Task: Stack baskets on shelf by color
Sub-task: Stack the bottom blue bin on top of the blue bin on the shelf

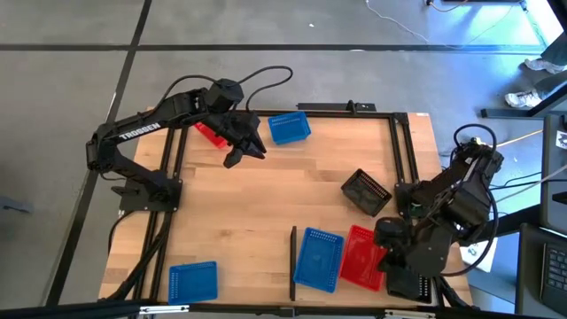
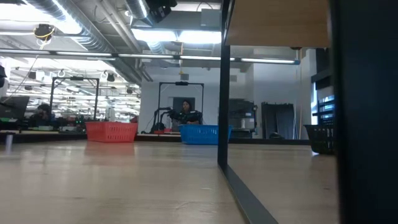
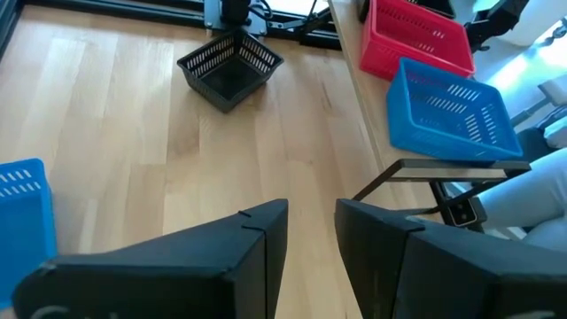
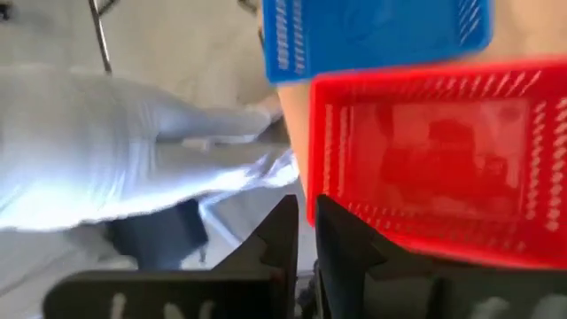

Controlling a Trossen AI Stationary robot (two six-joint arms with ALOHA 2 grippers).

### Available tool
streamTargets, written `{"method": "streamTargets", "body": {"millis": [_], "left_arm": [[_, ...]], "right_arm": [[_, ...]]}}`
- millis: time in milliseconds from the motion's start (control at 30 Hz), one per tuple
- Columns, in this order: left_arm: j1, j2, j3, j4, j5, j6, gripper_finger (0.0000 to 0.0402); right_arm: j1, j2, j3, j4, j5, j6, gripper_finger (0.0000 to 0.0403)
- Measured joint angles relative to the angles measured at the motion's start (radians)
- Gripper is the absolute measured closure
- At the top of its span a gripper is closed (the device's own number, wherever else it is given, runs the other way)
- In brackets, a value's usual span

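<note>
My left gripper (image 1: 245,152) (image 3: 310,232) hovers open over the far left part of the table, between a red basket (image 1: 208,133) half hidden under its arm and a blue basket (image 1: 289,128). A black basket (image 1: 366,190) (image 3: 230,64) rests on its base at mid right. On the pale shelf (image 1: 306,288), right of the thin black bar (image 1: 293,263), lie a blue basket (image 1: 319,259) (image 3: 452,111) and beside it a red basket (image 1: 361,257) (image 4: 434,164). My right gripper (image 1: 386,239) (image 4: 306,213) is nearly shut above that red basket's edge. Another blue basket (image 1: 192,281) lies at the near left corner. My right gripper is well above the red basket's side wall, with nothing between its fingers. The basket lies next to the blue one (image 4: 372,31) on the shelf.
Black frame rails (image 1: 403,151) run along the table's far and right sides. A pale cloth shape (image 4: 133,168) shows beyond the near edge. The low view shows the red (image 2: 111,131), blue (image 2: 200,134) and black (image 2: 320,138) baskets far off, behind a dark upright (image 2: 222,81).
</note>
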Motion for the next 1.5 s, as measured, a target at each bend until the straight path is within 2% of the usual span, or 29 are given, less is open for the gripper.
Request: {"method": "streamTargets", "body": {"millis": [233,367,500,833,933,1100,1233,1300,1500], "left_arm": [[0.0,-0.005,0.0,-0.011,-0.001,0.001,0.0312],[0.0,-0.033,0.0,-0.114,-0.003,0.001,0.0312],[-0.026,-0.07,0.0,-0.222,-0.069,-0.024,0.0312],[-0.235,-0.113,0.0,-0.471,-0.3,-0.409,0.0312],[-0.315,-0.113,0.0,-0.537,-0.328,-0.532,0.0312],[-0.477,-0.113,0.0,-0.664,-0.352,-0.71,0.0312],[-0.616,-0.114,-0.01,-0.666,-0.353,-0.812,0.0312],[-0.676,-0.113,-0.022,-0.666,-0.353,-0.861,0.0312],[-0.869,-0.114,-0.111,-0.63,-0.352,-0.876,0.0312]], "right_arm": [[0.0,-0.005,0.03,-0.083,0.259,-0.105,0.0361],[0.0,-0.007,0.06,-0.211,0.441,-0.113,0.0361],[-0.011,-0.012,0.074,-0.301,0.551,-0.1,0.0361],[-0.122,-0.064,0.071,-0.297,0.744,-0.236,0.0361],[-0.167,-0.077,0.071,-0.297,0.803,-0.271,0.0361],[-0.241,-0.087,0.071,-0.297,0.818,-0.331,0.0361],[-0.286,-0.086,0.07,-0.297,0.794,-0.365,0.0361],[-0.305,-0.086,0.07,-0.297,0.747,-0.37,0.0361],[-0.317,-0.086,0.07,-0.288,0.55,-0.532,0.0361]]}}
